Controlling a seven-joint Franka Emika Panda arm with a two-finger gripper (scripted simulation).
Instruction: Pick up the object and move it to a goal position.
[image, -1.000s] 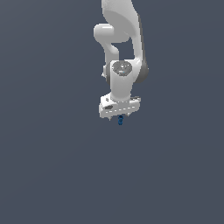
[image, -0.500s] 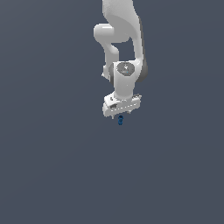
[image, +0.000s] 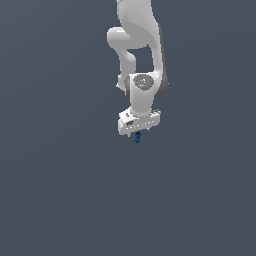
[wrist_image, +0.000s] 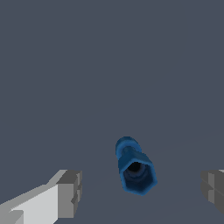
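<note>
Object: glossy blue, hexagonal hollow end, rounded far end, long axis along wrist view's depth. Tool spread, fingers apart from it.

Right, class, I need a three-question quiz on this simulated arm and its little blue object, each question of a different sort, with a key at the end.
1. True or false: in the wrist view the fingers are pressed against the blue object.
2. Multiple choice: in the exterior view, the blue object shows
A. just below the gripper
B. far off to the exterior view's left
C. above the arm's wrist
3. Fill in: the end of the object facing the wrist camera has a dark ____ in its middle.

Key
1. False: a gap shows on each side of it.
2. A
3. hole
</note>
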